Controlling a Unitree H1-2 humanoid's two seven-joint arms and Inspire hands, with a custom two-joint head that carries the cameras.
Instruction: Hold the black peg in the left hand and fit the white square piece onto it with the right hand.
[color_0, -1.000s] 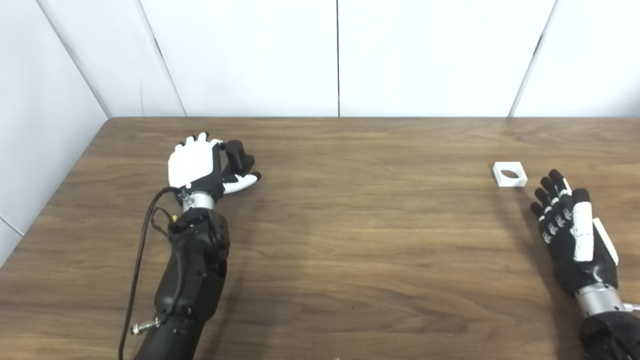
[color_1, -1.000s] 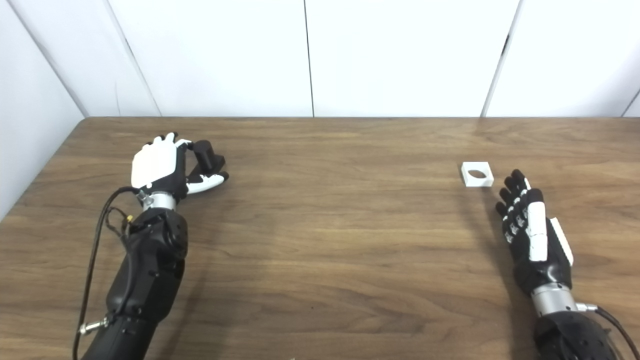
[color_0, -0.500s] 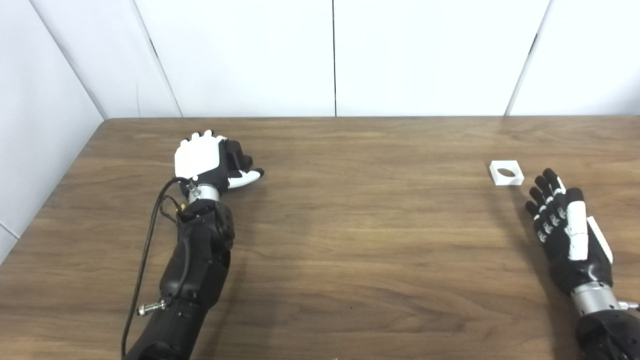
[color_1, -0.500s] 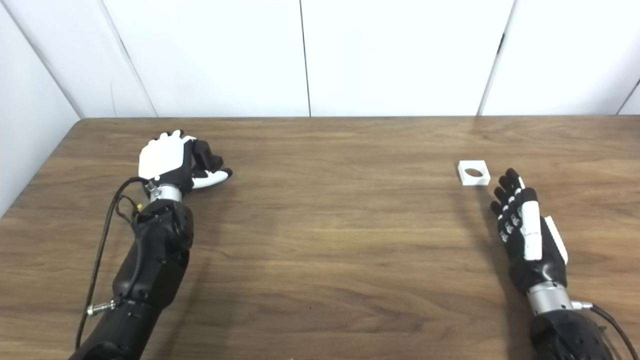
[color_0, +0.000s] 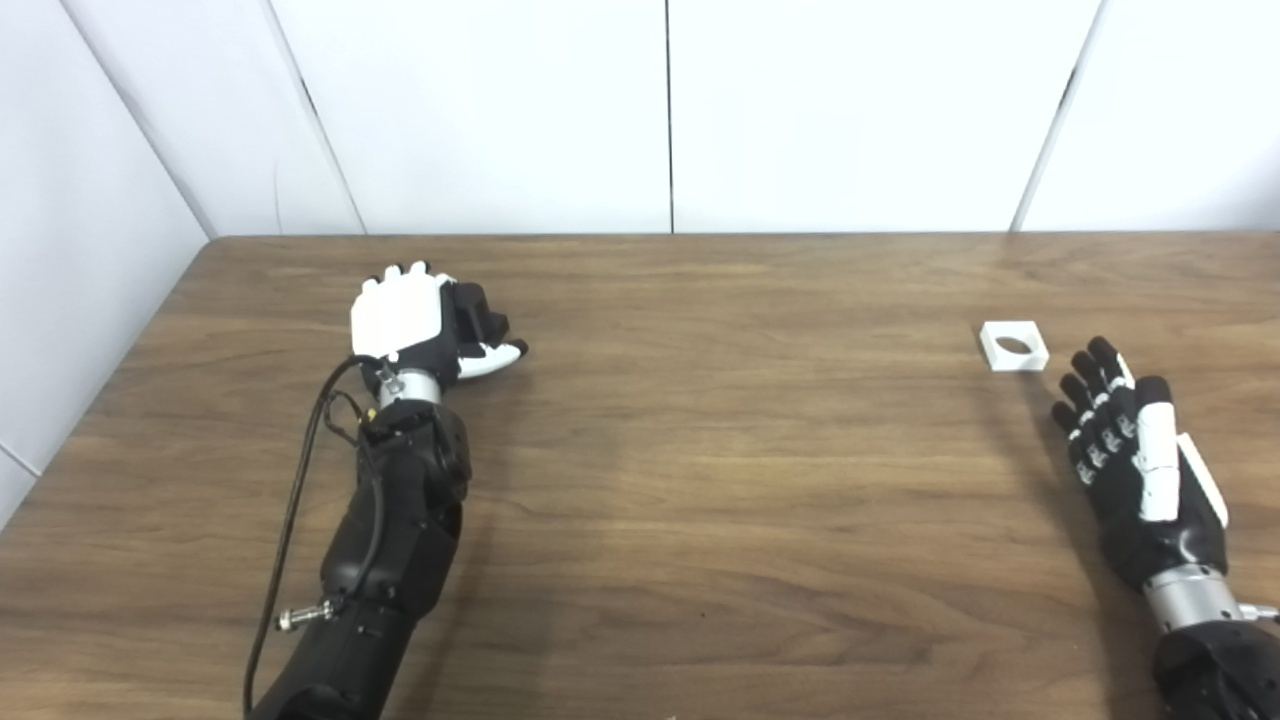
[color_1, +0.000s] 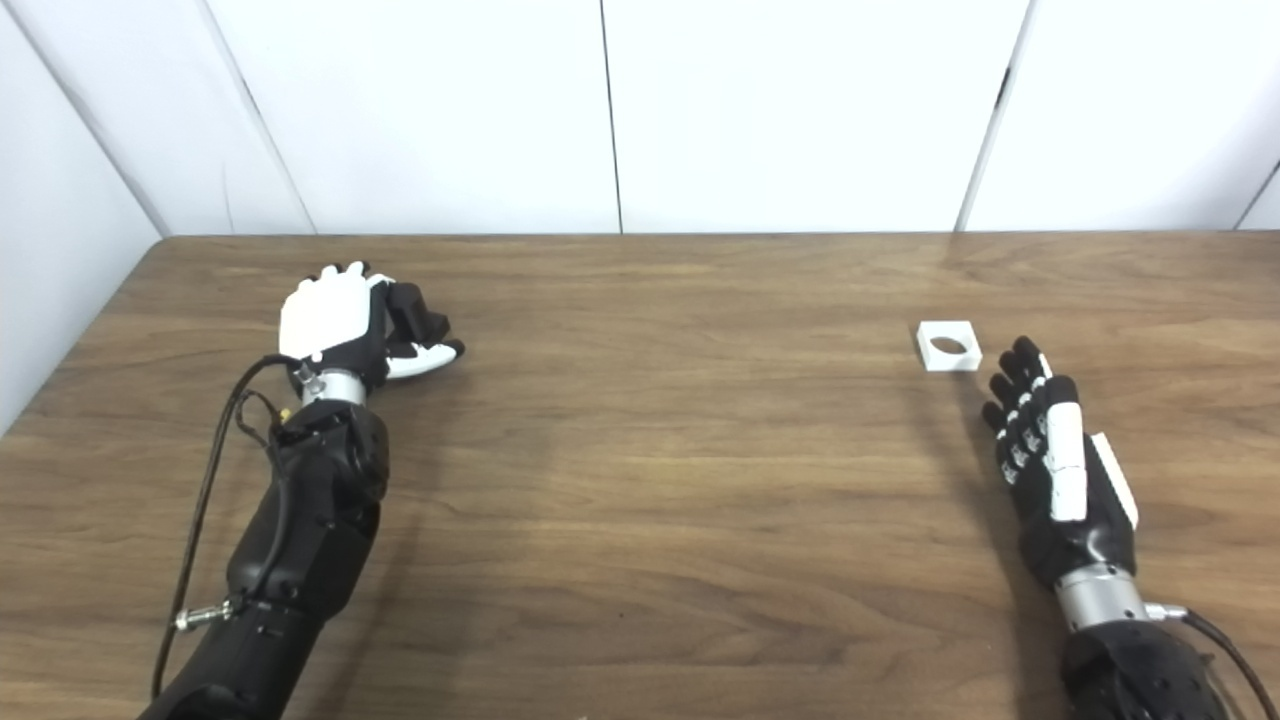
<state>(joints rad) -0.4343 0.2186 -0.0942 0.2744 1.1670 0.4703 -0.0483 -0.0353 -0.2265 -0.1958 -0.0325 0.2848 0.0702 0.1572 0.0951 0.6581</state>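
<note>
My left hand (color_0: 415, 320) rests on the far left of the wooden table (color_0: 720, 450), its white back towards me. Its fingers and thumb are open round the black peg (color_0: 480, 312), which is mostly hidden by them; it also shows in the right eye view (color_1: 412, 308). The white square piece (color_0: 1015, 346) with a round hole lies flat on the table at the right. My right hand (color_0: 1135, 455) is open and empty, fingers straight, its fingertips a little short of the piece and to its right, not touching it.
White wall panels stand behind the table's far edge (color_0: 640, 236) and along its left side. A black cable (color_0: 300, 450) loops beside my left forearm. Bare wood lies between the two hands.
My left hand has moved a little further away and is still open round the peg, which now shows less. The right hand has hardly moved. The view has shifted slightly.
</note>
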